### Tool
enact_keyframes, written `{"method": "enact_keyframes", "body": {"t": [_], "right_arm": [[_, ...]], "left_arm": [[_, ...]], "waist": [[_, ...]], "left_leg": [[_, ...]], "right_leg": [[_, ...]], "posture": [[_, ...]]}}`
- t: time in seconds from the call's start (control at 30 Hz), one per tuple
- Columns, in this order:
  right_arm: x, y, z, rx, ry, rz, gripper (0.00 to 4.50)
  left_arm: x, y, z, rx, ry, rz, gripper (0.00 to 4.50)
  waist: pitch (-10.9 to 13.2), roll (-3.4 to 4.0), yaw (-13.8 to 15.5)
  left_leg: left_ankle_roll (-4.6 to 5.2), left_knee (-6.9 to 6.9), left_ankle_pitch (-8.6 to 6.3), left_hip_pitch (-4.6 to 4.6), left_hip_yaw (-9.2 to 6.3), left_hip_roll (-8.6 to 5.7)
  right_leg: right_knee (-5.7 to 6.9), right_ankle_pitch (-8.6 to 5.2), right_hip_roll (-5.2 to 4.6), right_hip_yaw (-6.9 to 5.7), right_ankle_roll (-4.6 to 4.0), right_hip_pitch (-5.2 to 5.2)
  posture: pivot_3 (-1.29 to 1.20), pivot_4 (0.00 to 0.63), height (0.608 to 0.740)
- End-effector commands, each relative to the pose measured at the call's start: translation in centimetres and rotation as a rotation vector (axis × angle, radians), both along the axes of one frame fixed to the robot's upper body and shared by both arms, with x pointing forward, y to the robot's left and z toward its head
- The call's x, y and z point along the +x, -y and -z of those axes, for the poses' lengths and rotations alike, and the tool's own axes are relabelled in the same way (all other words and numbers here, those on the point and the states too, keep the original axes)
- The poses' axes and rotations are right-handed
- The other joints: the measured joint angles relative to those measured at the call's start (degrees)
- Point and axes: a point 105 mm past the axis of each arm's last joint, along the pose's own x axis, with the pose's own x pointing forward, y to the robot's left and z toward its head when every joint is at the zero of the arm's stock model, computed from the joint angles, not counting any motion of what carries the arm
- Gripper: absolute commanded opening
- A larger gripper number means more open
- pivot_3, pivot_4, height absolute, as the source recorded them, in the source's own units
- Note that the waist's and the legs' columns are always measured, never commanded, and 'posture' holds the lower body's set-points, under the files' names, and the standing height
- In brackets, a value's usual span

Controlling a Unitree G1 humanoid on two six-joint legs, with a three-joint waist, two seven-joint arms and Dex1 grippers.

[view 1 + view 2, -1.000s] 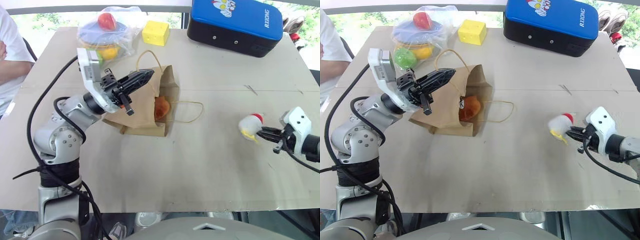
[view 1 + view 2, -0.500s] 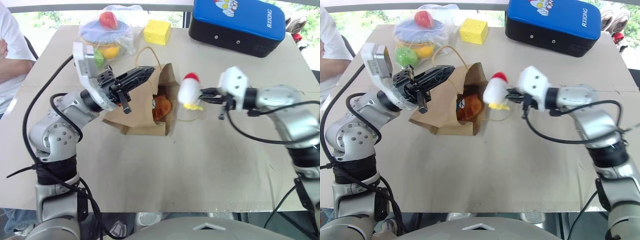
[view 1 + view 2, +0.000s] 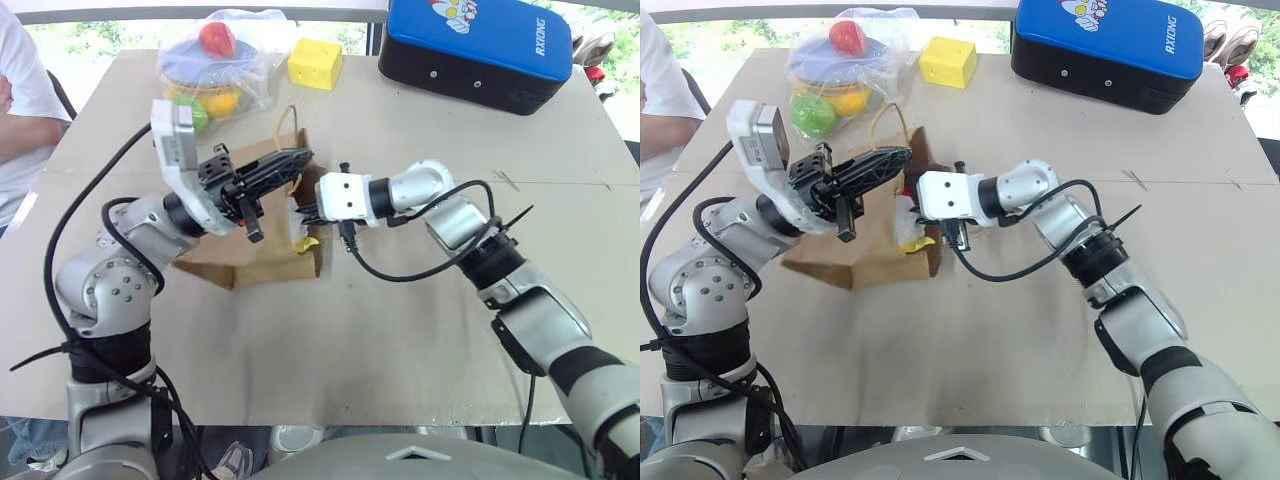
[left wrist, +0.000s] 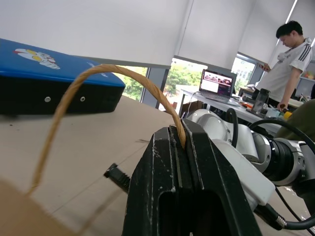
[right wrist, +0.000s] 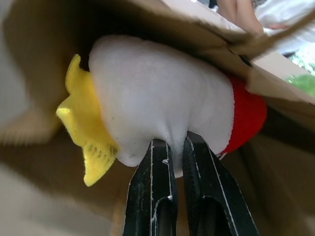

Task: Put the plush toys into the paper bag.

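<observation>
The brown paper bag [image 3: 250, 262] lies on its side on the table, its mouth facing right. My left gripper [image 3: 296, 160] hovers over the mouth, shut on one twine handle [image 4: 98, 73] and lifting the bag's upper edge. The white chicken plush toy [image 5: 162, 108], with red comb and yellow feet [image 3: 306, 243], sits in the bag's mouth under the raised paper edge. My right gripper [image 5: 176, 147] is shut on the chicken's white body and reaches in from the right [image 3: 303, 214].
A clear plastic bag of coloured balls [image 3: 215, 60], a yellow holed block [image 3: 314, 63] and a blue case [image 3: 475, 50] stand along the far edge. A person's arm [image 3: 20, 110] is at the left edge. Another person [image 4: 290, 54] stands farther off.
My right arm has swept from the table's right side to the bag, carrying the chicken into its mouth. The left gripper kept its hold on the handle; the bag's upper edge is held at about the same height.
</observation>
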Motion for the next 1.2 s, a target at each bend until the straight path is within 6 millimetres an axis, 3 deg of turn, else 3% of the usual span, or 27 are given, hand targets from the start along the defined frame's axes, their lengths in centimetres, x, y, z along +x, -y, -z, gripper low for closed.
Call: {"method": "enact_keyframes", "body": {"t": [0.03,0.07,0.13,0.2,0.3,0.33,0.57,0.8,0.97,1.1,1.2], "right_arm": [[1.2,-0.9,0.1,0.018,-0.004,0.058,0.06],[1.4,-1.0,0.4,0.019,-0.024,0.066,0.06],[1.2,-1.3,0.8,0.044,-0.061,0.053,0.47],[1.0,-1.4,0.6,0.06,-0.049,0.042,1.25],[0.4,-0.8,0.5,0.075,-0.049,0.016,2.79],[0.1,-0.4,0.6,0.076,-0.059,0.012,3.06],[-1.4,3.7,0.1,0.1,-0.103,0.041,3.06],[-1.4,7.2,-1.3,0.18,-0.259,0.238,3.06],[1.1,7.7,0.8,0.21,-0.493,0.495,3.06],[2.1,6.5,2.5,0.22,-0.735,0.583,3.06],[3.1,5.9,4.9,0.137,-0.743,0.664,3.06]], "left_arm": [[-1.1,0.4,-1.1,-0.013,0.054,0.022,0.0],[-1.3,0.4,-1.1,-0.014,0.052,0.021,0.0],[-1.6,0.0,-0.9,-0.013,0.042,0.008,0.0],[-1.7,-0.5,-0.7,-0.009,0.035,-0.009,0.0],[-1.6,-1.0,-0.4,0.001,0.031,-0.034,0.0],[-1.5,-1.2,-0.3,0.004,0.031,-0.045,0.0],[-1.5,-3.0,1.2,0.05,0.013,-0.105,0.0],[-1.7,-3.6,1.9,0.075,-0.001,-0.122,0.0],[-1.9,-3.6,1.9,0.08,-0.002,-0.128,0.0],[-2.1,-3.6,1.9,0.083,0.0,-0.132,0.0],[-2.3,-3.4,1.8,0.086,0.006,-0.134,0.0]], "waist": [[0.0,0.0,-0.07],[0.0,0.0,-0.08],[0.0,0.0,-0.19],[0.01,0.02,-0.22],[0.01,0.02,-0.17],[0.01,0.02,-0.09],[0.01,0.02,0.01],[0.01,0.02,0.02],[0.01,0.01,-0.11],[0.01,0.01,-0.11],[0.0,0.01,-0.13]], "left_leg": [[0.0,0.0,0.0,0.01,-0.01,0.0],[0.0,-0.01,0.0,0.02,-0.01,0.0],[0.0,-0.02,0.0,0.02,-0.01,0.01],[-0.01,-0.04,0.0,0.02,-0.02,0.01],[-0.01,-0.05,0.0,0.02,-0.02,0.01],[-0.01,-0.05,0.0,0.02,-0.02,0.01],[0.0,-0.05,-0.01,0.02,0.0,-0.02],[0.0,-0.06,-0.01,0.04,0.03,0.03],[0.0,-0.06,-0.01,0.05,0.06,0.02],[0.0,-0.06,-0.01,0.05,0.07,0.03],[0.01,-0.06,-0.01,0.03,0.08,0.02]], "right_leg": [[0.01,0.0,0.01,0.0,-0.01,0.0],[0.02,0.0,0.01,0.0,-0.01,0.0],[0.02,0.0,0.02,0.0,-0.02,0.0],[0.01,0.0,0.0,0.06,-0.02,-0.01],[0.02,0.0,0.0,0.02,-0.02,-0.02],[0.02,0.0,0.0,0.0,-0.02,-0.02],[-0.01,0.0,-0.06,0.02,-0.01,-0.01],[0.0,-0.01,0.01,0.02,-0.03,-0.02],[-0.01,-0.01,0.01,0.04,-0.03,-0.01],[0.01,-0.01,0.03,0.06,-0.03,-0.03],[-0.01,-0.01,0.02,0.07,-0.03,-0.03]], "posture": [[0.0,0.15,0.74],[0.0,0.15,0.74],[0.0,0.15,0.74],[0.0,0.15,0.74],[0.0,0.15,0.74],[0.0,0.15,0.74],[0.0,0.15,0.74],[0.0,0.15,0.74],[0.0,0.15,0.74],[0.0,0.15,0.74],[0.0,0.15,0.74]]}}
